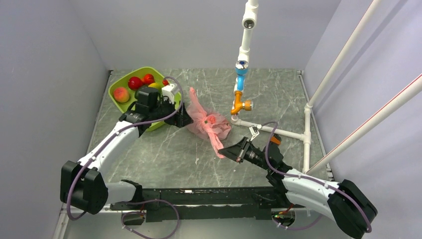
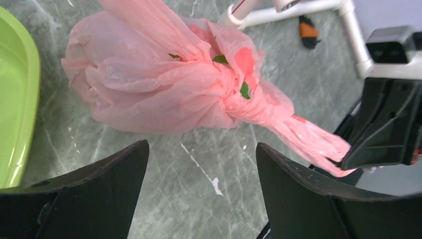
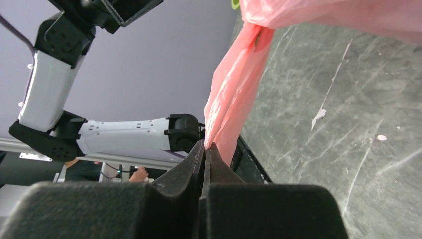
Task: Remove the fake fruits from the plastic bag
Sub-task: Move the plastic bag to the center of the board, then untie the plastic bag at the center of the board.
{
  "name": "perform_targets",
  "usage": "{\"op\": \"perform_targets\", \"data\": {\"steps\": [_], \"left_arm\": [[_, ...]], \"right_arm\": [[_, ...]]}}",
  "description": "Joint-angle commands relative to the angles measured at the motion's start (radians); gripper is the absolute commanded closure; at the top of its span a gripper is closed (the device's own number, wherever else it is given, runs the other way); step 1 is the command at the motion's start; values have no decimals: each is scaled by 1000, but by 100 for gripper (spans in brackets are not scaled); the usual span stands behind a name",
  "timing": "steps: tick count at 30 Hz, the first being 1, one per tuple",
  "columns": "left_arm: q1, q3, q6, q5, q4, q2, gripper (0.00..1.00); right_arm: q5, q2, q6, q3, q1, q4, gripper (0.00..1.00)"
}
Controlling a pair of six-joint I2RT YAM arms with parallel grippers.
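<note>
right gripper clamping plastic bag handle | left gripper spread wide, facing bag | step: opening bunched neck | next: left probably needs opposing hold

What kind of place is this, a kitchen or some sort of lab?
Probably a robot lab test cell: plain grey walls box in a marbled table, a white pipe frame stands on it, and a left arm and right arm are mounted at its near edge.
</note>
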Motion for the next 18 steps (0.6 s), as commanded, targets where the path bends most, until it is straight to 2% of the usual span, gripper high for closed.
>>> {"op": "perform_targets", "data": {"steps": [1, 4, 6, 10, 14, 16, 18], "left_arm": [[-93, 74, 119, -171, -97, 10, 15], [-145, 101, 157, -298, -152, 32, 14], [-165, 121, 177, -325, -176, 49, 14], [-171, 173, 182, -339, -177, 100, 12], [-177, 376, 199, -294, -324, 267, 12], [-181, 397, 211, -276, -330, 302, 11], [-181, 352, 211, -269, -290, 304, 11]], "right_arm": [[32, -73, -28, -25, 10, -58, 100], [25, -81, -36, -25, 12, -87, 100], [18, -74, -33, -36, 15, -83, 100], [22, -67, -23, -68, 21, -67, 100], [46, -91, -28, -82, 27, -98, 100], [59, -116, -42, -77, 29, -140, 100], [66, -136, -59, -64, 29, -182, 100]]}}
